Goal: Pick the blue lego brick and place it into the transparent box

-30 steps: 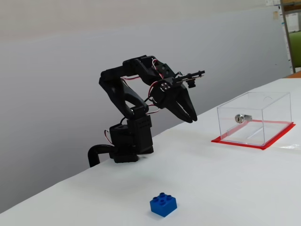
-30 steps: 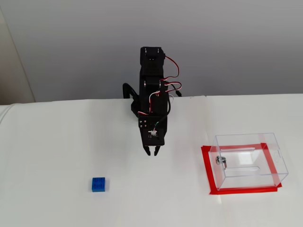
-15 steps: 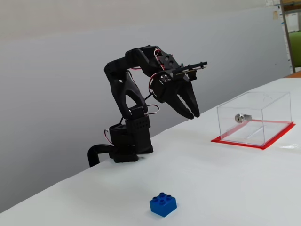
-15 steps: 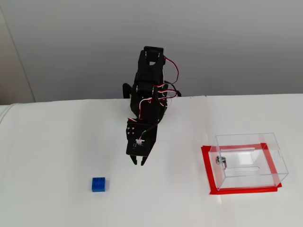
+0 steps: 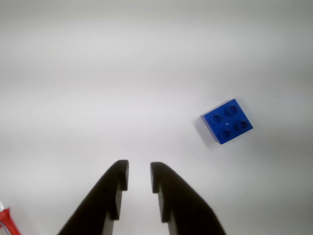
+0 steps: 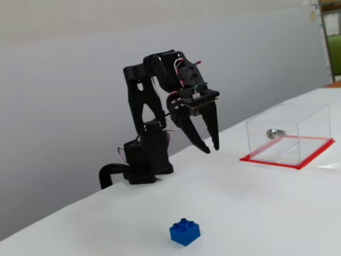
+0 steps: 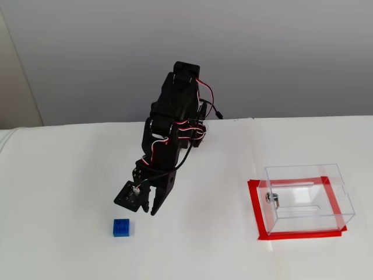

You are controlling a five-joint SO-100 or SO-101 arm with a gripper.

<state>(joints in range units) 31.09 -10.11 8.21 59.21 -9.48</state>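
Observation:
The blue lego brick lies studs up on the white table, ahead and to the right of my gripper in the wrist view. The gripper is a little open and empty, and it hangs above the table, apart from the brick. In a fixed view the gripper is up behind the brick. In another fixed view the gripper is just up and right of the brick. The transparent box, with its silver lock, stands on a red-edged base far to the right; it also shows in a fixed view.
The black arm base stands at the back of the white table. A red corner shows at the wrist view's bottom left. A grey wall runs behind the table.

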